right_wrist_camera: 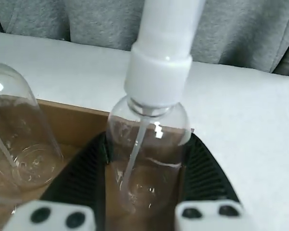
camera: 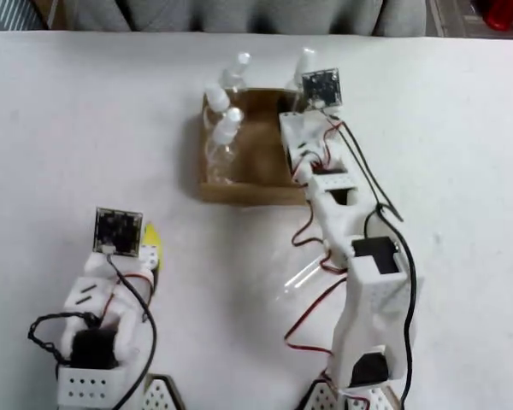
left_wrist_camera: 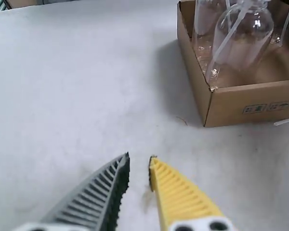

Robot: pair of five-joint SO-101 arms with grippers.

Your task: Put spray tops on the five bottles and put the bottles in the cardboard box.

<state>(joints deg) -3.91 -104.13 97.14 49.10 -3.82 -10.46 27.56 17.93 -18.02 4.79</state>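
Crowding the cardboard box (camera: 239,193), capped bottles (camera: 226,128), right hand (right_wrist_camera: 147,156) clasping another bottle (right_wrist_camera: 151,122)

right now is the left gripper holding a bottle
No, the left gripper hangs over bare table with nothing between its slightly parted jaws.

Your work surface: white table (camera: 85,128), plain, matte. Cardboard box (camera: 239,192) rests directly on it, centre, toward far edge, open side up. Thin pale tube-like piece (camera: 299,278) lies flat on tabletop, near side of box, apart from it. Arm bases (camera: 90,376) stand at near edge.
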